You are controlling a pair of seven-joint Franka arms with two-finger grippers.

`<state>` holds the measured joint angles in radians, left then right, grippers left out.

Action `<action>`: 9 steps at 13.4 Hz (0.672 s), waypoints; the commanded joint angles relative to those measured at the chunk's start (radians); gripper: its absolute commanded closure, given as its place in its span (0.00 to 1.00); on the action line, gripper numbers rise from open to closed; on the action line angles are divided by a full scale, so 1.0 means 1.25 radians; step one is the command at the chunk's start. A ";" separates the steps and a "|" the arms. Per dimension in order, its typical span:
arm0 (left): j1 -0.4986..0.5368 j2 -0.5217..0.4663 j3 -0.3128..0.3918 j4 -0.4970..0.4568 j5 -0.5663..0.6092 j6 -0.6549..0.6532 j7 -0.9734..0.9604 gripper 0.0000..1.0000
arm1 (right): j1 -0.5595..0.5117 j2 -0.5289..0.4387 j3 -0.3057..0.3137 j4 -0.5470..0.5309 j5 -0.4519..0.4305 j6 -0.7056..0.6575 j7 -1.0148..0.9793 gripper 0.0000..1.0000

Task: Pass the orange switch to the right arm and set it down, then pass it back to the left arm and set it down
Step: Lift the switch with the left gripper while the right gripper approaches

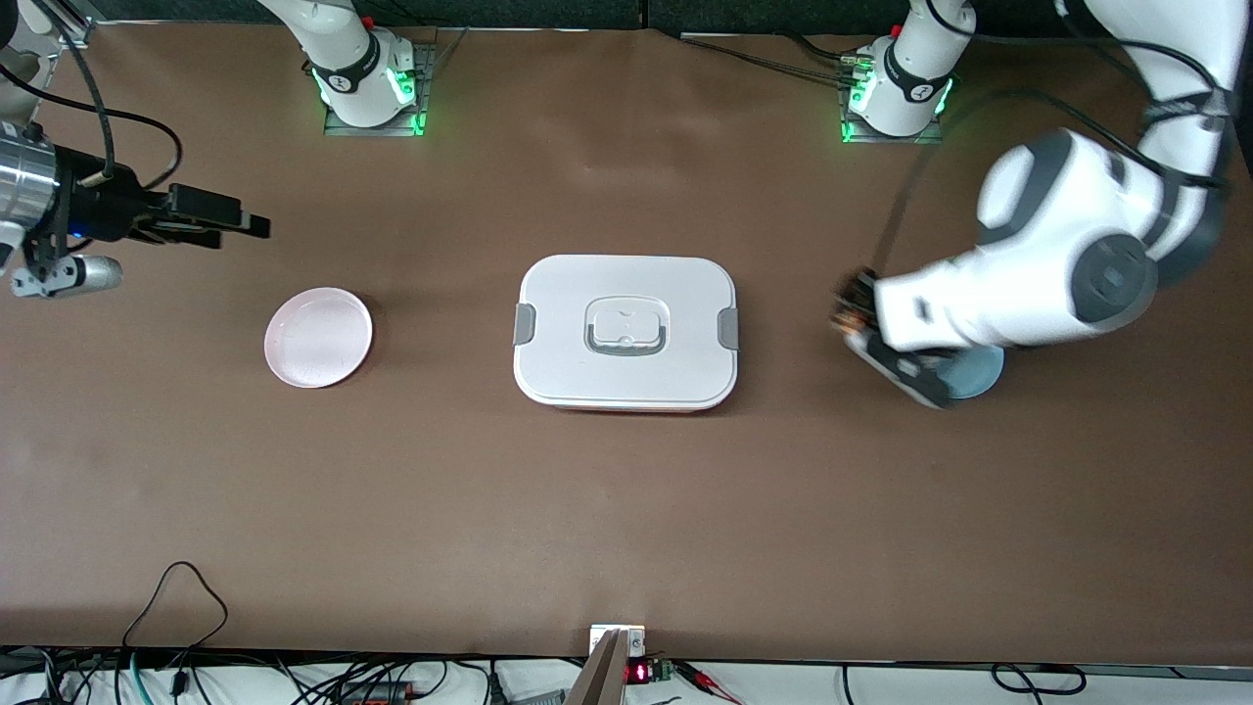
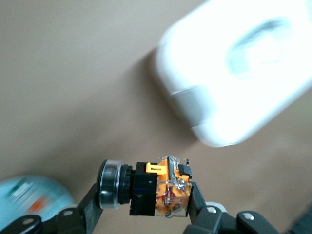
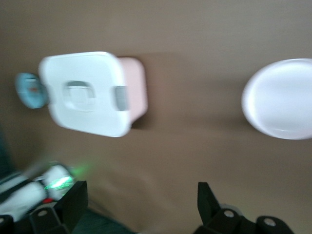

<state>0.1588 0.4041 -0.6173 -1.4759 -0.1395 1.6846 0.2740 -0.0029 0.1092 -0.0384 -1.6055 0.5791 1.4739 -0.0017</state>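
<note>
The small black cylindrical push-button with an orange body and a metallic round end, the orange switch point(image 2: 146, 189), sat crosswise between the two black fingers point(image 2: 87, 210) of the left gripper point(image 2: 141, 207), which was clamped on it, one finger against the metallic end and the other against the orange end. In the front view that left gripper point(image 1: 861, 328) was up in the air at the left arm's end of the brown table point(image 1: 626, 509), over the edge of a round pale blue plate point(image 1: 979, 372), and well apart from the large white rounded-rectangle lidded box point(image 1: 626, 331) with grey side latches and a recessed grey handle; the switch itself could barely be made out there. The left wrist view alone showed the switch plainly, with the box point(image 2: 239, 73) off ahead of the claw and the blue plate point(image 2: 34, 200) just beside it. The right gripper point(image 1: 210, 220) hung over bare table at the right arm's end, near a round pink plate point(image 1: 318, 337), its arm moving. The right wrist view showed its fingers point(image 3: 207, 200) spread wide apart with nothing between them, the pink plate point(image 3: 280, 100) and the box point(image 3: 87, 92) both lying ahead.
</note>
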 commanded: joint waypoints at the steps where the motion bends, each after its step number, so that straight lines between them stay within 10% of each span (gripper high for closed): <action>1: -0.085 0.038 -0.039 0.099 -0.032 0.035 0.039 0.86 | -0.011 0.032 -0.001 -0.005 0.124 -0.001 -0.007 0.00; 9: -0.301 0.082 -0.035 0.133 -0.076 0.375 -0.002 0.88 | 0.049 0.087 0.004 -0.009 0.359 0.052 -0.004 0.00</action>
<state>-0.1689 0.4692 -0.6699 -1.3560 -0.2141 2.0939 0.2803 0.0224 0.2072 -0.0348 -1.6214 0.9919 1.4986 -0.0103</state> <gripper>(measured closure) 0.264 0.000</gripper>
